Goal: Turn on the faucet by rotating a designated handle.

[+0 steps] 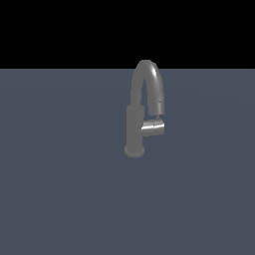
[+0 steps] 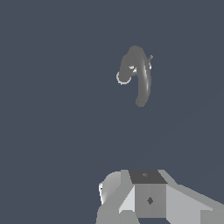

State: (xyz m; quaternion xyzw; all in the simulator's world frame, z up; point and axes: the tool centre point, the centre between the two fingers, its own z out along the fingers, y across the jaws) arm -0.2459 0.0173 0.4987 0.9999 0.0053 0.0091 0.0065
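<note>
Your claw (image 2: pixel 146 199) sits well apart from the faucet (image 1: pixel 135 127); its grip state cannot be told; the handle (image 1: pixel 153 128) juts sideways toward the exterior view's right.

We see a flat slate-blue floor (image 1: pixel 55 199), and standing directly on it, at about one o'clock from the exterior view's centre, the grey faucet (image 1: pixel 135 130) on its round base

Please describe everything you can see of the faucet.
The faucet looks like grey metal. An upright cylindrical post rises from a round base flange on the flat blue-grey surface. A tall arched spout curves over and ends above the handle, a short shiny stub pointing toward the exterior view's right. Nothing touches it.
</note>
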